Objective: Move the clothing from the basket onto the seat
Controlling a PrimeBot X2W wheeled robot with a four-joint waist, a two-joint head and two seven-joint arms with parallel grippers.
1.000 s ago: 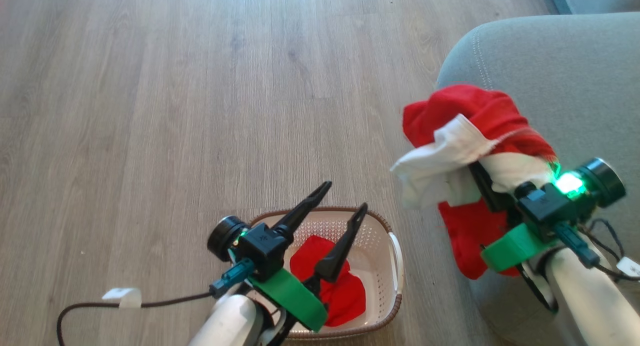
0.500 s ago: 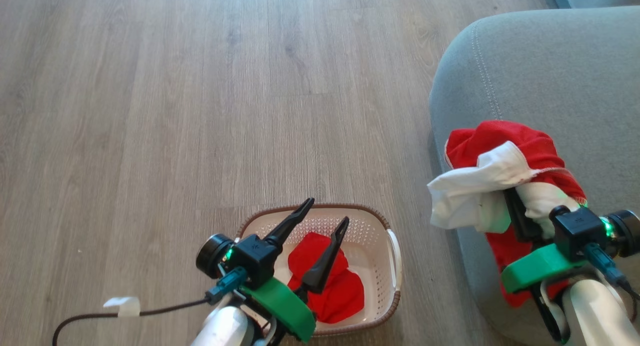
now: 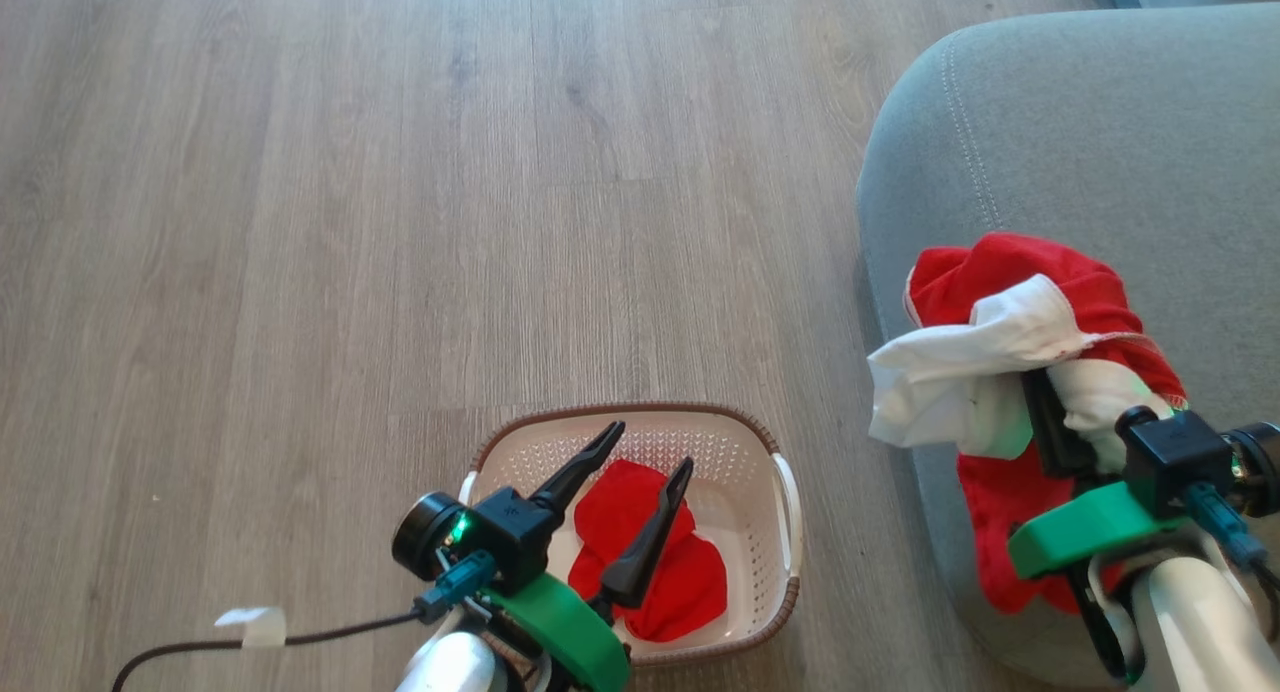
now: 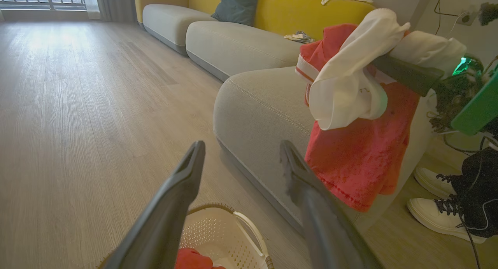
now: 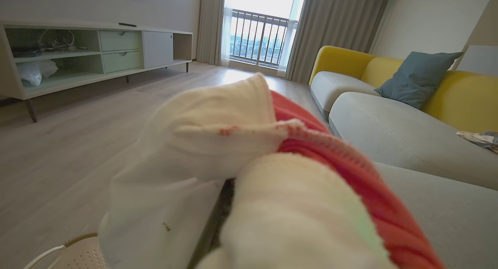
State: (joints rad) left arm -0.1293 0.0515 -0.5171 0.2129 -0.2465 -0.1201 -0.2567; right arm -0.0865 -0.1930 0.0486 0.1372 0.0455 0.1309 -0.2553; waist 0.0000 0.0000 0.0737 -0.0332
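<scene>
Right pincer (image 3: 1040, 404) tight on red-and-white garment (image 3: 1010, 302); left pincer (image 3: 650, 446) wide over basket (image 3: 700, 412).

No text you can read

You get no legible words, numbers or brand names in any view. The white tag (image 3: 252, 624) on the cable (image 3: 340, 628) at the lower left of the head view shows you no writing that can be made out. A small pale mark sits on the black block (image 3: 515, 520) behind your left claw (image 3: 650, 446), but it is too small for you to read.
</scene>
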